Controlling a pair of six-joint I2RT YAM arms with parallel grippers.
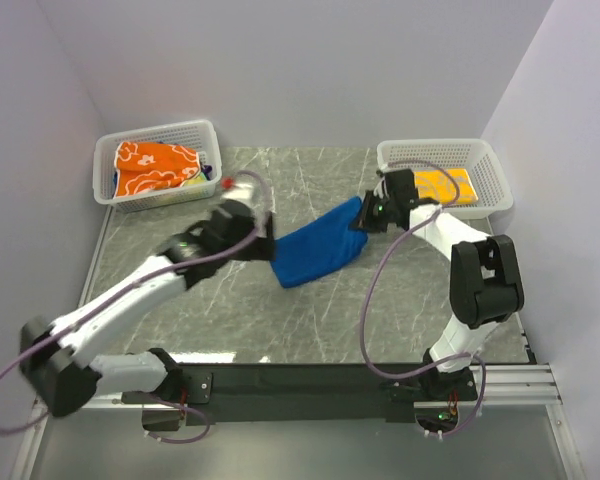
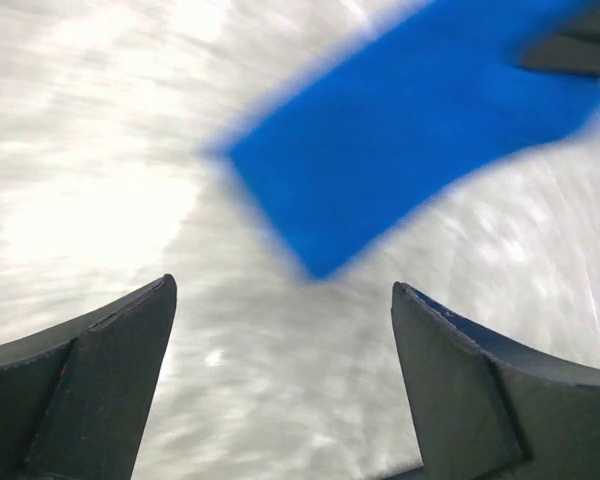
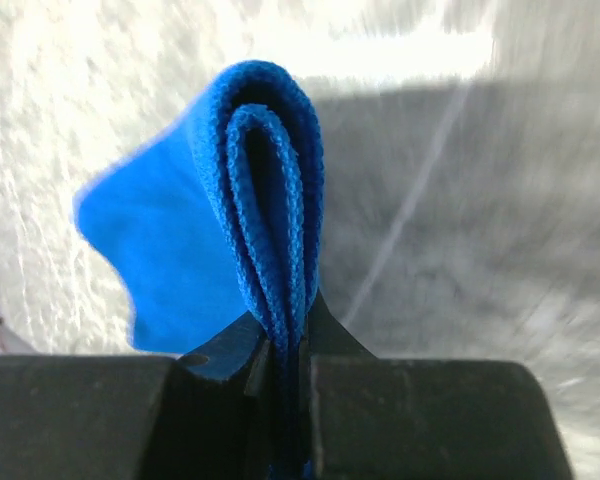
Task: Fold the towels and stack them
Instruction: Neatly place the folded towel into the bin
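Status: one towel is in process. The blue towel [image 1: 318,252] is at mid-frame over the counter [image 1: 230,320], already doubled over. The jaws of the right arm [image 1: 485,280] are clamped on its upper-right end, pinching the folded layers. The jaws of the left arm [image 1: 140,290] stand wide and empty, just beside the towel's lower-left end.

The yellow towel [image 1: 448,186] lies flat in the right basket [image 1: 490,165] at upper right, apparently finished. The orange towel [image 1: 155,168] lies bunched in the left basket [image 1: 160,132] at upper left.

Judged remaining: stack the blue towel, then fold and stack the orange towel.
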